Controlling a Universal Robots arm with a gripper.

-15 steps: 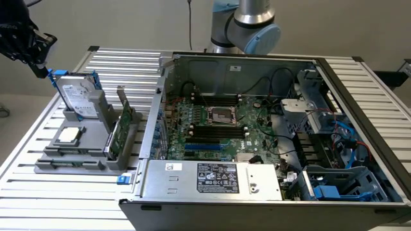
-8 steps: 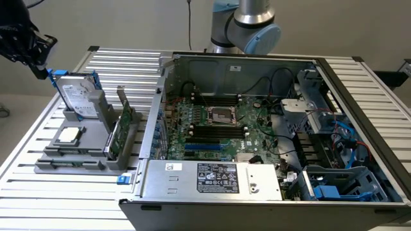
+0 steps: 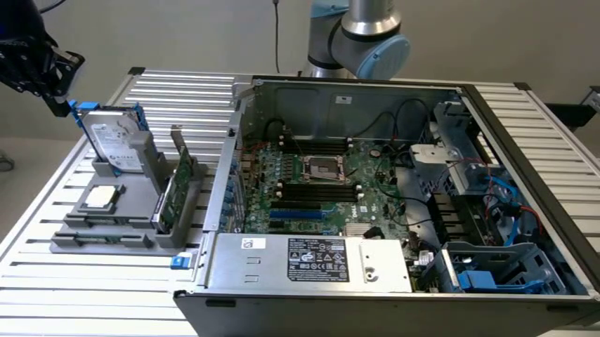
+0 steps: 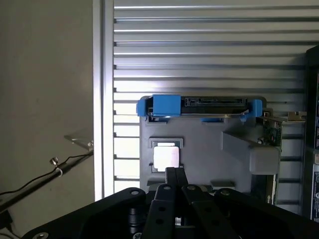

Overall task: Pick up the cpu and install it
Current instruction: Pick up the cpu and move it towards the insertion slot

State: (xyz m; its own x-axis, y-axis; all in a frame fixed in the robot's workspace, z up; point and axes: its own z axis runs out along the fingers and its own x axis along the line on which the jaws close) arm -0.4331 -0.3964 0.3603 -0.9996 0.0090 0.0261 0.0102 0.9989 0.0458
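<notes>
Pincer: The pincer (image 4: pixel 175 172) was clenched, its two black fingers pressed together with nothing between them, so it carried nothing.
Pincer position: In the exterior view it hung high at that view's far left, over the outer edge of the slatted metal surface (image 3: pixel 56 295) and close to a blue handle of the hard drive. The wrist view looked down past the fingers onto the holder.
Cpu: The cpu (image 3: pixel 101 198) lay flat, silvery top up, in a square recess of the grey holder (image 3: pixel 140 168). Nothing touched it.
Neighbours: The hard drive (image 3: pixel 112 144) with blue handles stood on edge in the holder just beside the cpu's recess. The green circuit card (image 3: pixel 178 188) stood upright on the holder's side nearest the case.
Case: The computer case (image 3: pixel 319 105) lay open on the surface at the exterior view's right of the holder, with its motherboard exposed.
Socket: The socket (image 3: pixel 330 170) sat near the middle of the motherboard between the dark memory slots. It looked unoccupied, though its detail was too fine to be certain.
Done: Nothing of the task, as far as the pictures showed.
Left: By my judgement the whole job remained, meaning the grasp on the cpu, the carry across to the case and the seating in the socket.
</notes>
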